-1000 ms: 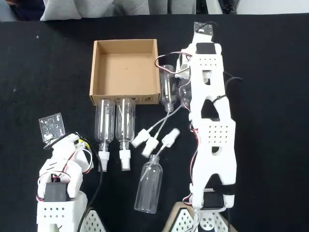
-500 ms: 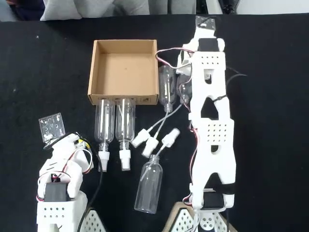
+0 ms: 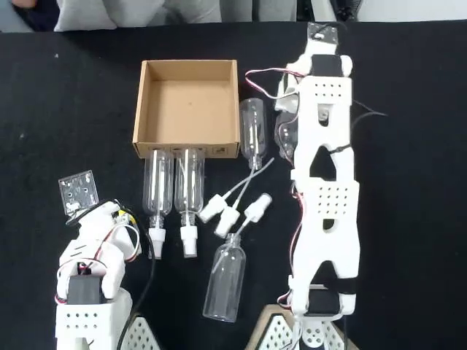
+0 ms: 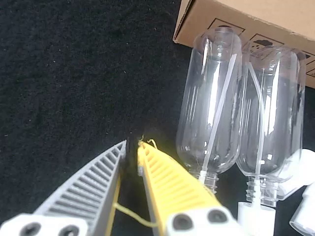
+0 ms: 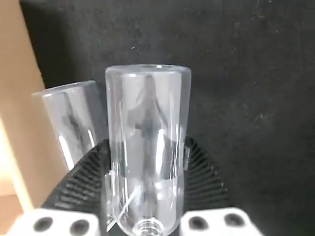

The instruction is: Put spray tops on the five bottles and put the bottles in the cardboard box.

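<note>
the right gripper [image 5: 146, 162], fingers clamped around a clear bottle [image 5: 147, 142], has swung toward 3 o'clock since a second ago. this has drawn that bottle away from the second bottle [image 3: 252, 135], which lies just beside the cardboard box [image 3: 140, 109] on its 3 o'clock side. the left gripper [image 4: 132, 147] has not moved from 7 o'clock on the table [image 3: 408, 182], its fingers nearly together and holding nothing.

Two capped clear bottles [image 3: 158, 186] lie side by side, bases at the open cardboard box [image 3: 187, 150].
</note>
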Motion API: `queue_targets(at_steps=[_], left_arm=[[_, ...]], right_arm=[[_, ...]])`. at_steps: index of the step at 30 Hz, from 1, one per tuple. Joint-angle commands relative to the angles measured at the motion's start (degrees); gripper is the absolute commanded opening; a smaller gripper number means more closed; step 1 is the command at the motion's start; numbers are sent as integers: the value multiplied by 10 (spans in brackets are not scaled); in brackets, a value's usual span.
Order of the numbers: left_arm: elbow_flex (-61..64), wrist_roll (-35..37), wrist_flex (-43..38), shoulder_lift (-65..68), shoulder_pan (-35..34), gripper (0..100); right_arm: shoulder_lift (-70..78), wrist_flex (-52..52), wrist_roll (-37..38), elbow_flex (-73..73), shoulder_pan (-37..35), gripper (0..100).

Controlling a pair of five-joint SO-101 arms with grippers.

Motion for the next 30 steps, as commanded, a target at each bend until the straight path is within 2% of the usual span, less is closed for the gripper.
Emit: queue_targets(at_steps=[1, 6, 24, 30], left_arm=[[13, -1, 4, 2, 0, 30], [13, -1, 4, 2, 0, 30], [13, -1, 4, 2, 0, 30], [13, -1, 4, 2, 0, 30]], right_arm=[[-15, 20, -6, -36, 34, 21], [-33, 20, -6, 11, 42, 21], [-250, 18, -7, 298, 42, 21], [-310, 18, -113, 364, 43, 21]])
